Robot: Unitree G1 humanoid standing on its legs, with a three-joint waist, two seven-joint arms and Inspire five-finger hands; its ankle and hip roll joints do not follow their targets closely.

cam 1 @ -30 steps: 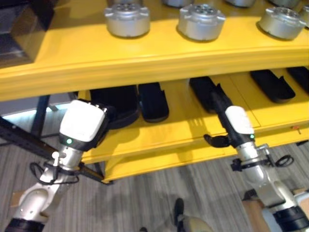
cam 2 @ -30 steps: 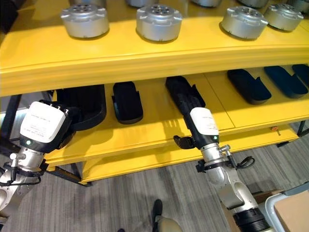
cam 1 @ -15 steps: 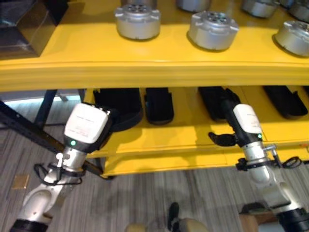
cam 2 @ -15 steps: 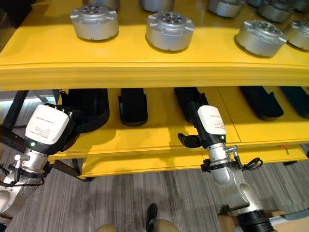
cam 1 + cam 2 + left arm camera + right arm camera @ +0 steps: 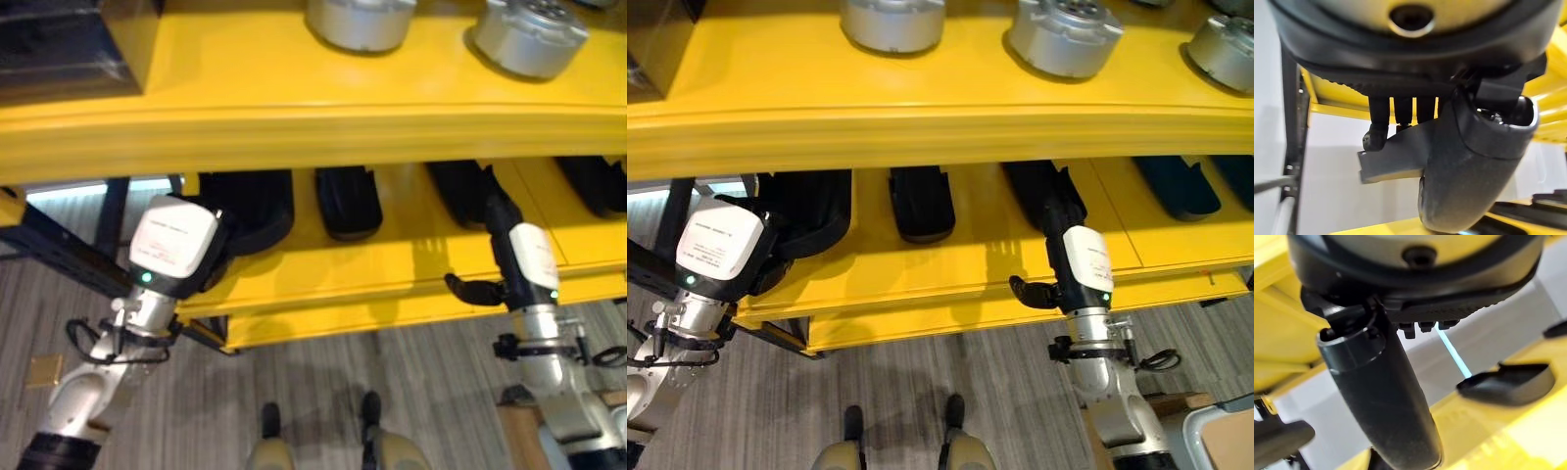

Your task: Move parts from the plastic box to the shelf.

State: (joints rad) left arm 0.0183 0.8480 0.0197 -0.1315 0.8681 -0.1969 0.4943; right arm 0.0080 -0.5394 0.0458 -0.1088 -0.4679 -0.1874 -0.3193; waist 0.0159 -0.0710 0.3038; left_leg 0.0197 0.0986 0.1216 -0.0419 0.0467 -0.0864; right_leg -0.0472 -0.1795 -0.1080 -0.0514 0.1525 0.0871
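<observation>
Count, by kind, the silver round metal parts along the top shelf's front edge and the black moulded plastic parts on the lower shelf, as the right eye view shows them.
Silver round metal parts: 3
Black moulded plastic parts: 4
Total: 7

Grey striped floor (image 5: 921, 392); black frame (image 5: 59, 259) at left.

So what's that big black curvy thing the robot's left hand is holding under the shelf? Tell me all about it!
It is a wide black part with a rounded outline and a raised rim, matte like moulded plastic. It is held above the left end of the yellow shelf's lower level, partly shadowed by the level above. The left hand holds it by its near edge; its fingers are hidden there. A narrower black part lies to its right, apart from it.
</observation>
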